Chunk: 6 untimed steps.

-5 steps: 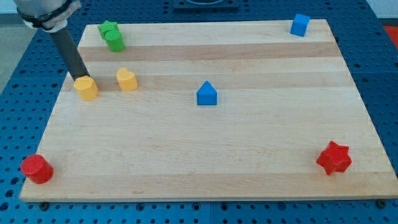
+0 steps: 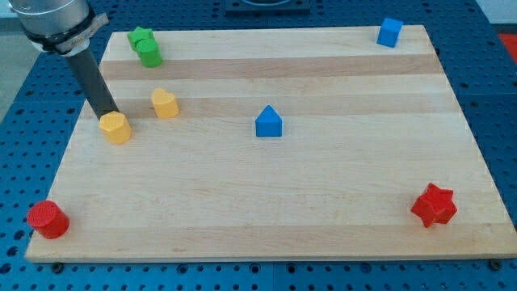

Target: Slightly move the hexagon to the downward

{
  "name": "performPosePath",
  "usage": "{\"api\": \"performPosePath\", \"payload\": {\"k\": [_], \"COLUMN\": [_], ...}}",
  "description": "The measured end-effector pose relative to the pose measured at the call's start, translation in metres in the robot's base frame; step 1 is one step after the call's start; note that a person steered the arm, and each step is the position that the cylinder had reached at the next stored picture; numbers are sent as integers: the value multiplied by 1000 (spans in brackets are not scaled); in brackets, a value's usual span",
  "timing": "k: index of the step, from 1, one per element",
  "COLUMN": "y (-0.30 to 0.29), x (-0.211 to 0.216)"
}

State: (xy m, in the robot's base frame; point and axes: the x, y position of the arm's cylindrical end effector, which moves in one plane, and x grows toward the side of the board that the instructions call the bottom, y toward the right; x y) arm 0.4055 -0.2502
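Note:
The yellow hexagon block lies on the wooden board at the view's left. My tip touches the hexagon's upper edge, with the dark rod slanting up to the view's top left. A yellow heart-shaped block sits just to the right of the hexagon and a little higher, apart from it.
A green star and a green cylinder sit at the top left. A blue house-shaped block is near the middle. A blue cube is at the top right, a red star at the bottom right, a red cylinder at the bottom left.
My tip has moved down the view and slightly right, pushing the yellow hexagon a little downward. The other blocks have not moved.

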Motion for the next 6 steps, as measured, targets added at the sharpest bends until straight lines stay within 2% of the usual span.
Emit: {"api": "performPosePath", "payload": {"k": [3, 6], "y": [5, -10], "x": [4, 32]}}
